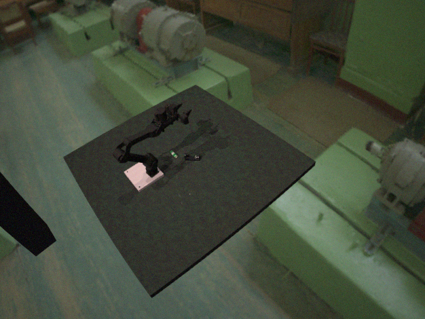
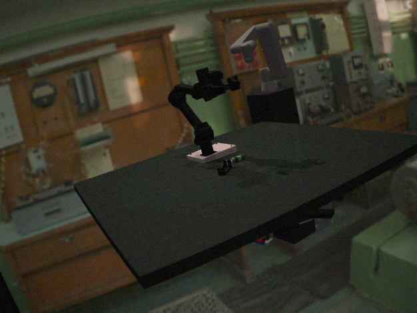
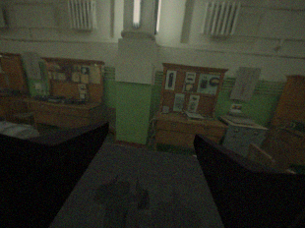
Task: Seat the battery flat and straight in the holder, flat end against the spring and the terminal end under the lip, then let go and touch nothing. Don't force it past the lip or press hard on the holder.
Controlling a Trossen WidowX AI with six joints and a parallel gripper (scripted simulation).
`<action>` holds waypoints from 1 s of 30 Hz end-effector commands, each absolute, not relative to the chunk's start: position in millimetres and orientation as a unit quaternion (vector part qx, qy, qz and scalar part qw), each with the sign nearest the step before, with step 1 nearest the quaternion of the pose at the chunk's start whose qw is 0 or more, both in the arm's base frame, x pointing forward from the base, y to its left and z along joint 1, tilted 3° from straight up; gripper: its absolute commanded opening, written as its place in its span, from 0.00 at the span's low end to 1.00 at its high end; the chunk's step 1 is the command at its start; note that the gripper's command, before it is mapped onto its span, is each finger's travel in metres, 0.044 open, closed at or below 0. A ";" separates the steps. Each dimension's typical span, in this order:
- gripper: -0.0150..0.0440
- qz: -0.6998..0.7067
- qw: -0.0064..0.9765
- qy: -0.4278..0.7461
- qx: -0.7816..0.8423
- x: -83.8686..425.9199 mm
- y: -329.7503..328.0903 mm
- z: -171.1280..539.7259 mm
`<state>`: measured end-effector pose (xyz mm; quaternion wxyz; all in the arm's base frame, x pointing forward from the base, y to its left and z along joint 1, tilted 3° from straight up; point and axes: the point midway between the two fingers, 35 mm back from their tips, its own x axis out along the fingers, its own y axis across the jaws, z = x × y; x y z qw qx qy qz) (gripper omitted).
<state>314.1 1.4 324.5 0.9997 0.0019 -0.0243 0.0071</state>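
While the claw (image 1: 185, 110) (image 2: 235, 82) (image 3: 152, 132) hangs released, descend gently over the battery (image 1: 174, 154) (image 2: 237, 158), lying at about ten o'clock from the holder (image 1: 192, 157) (image 2: 224, 166), and grasp it level.

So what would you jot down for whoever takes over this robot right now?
Gripper: open, holding nothing, raised above the table.
Battery: green and white, lying on the table, outside the holder.
Holder: small, black, beside the battery.
Done: no seating yet.
Left: pick up the battery, seat it gently, spring end first perhaps, let go.
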 end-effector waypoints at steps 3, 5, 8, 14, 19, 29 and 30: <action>0.80 0.018 0.995 0.067 -0.069 325.6 7.1 283.8; 0.71 0.054 0.967 0.186 -0.167 329.4 15.1 228.8; 0.66 0.104 0.920 0.282 -0.250 322.3 21.6 183.1; 0.66 0.272 0.739 0.461 -0.409 273.2 31.4 97.2; 0.66 0.435 0.542 0.539 -0.475 215.8 31.5 61.2; 0.66 0.455 0.517 0.544 -0.479 208.5 31.1 59.0; 0.66 0.455 0.517 0.544 -0.479 208.5 31.1 59.0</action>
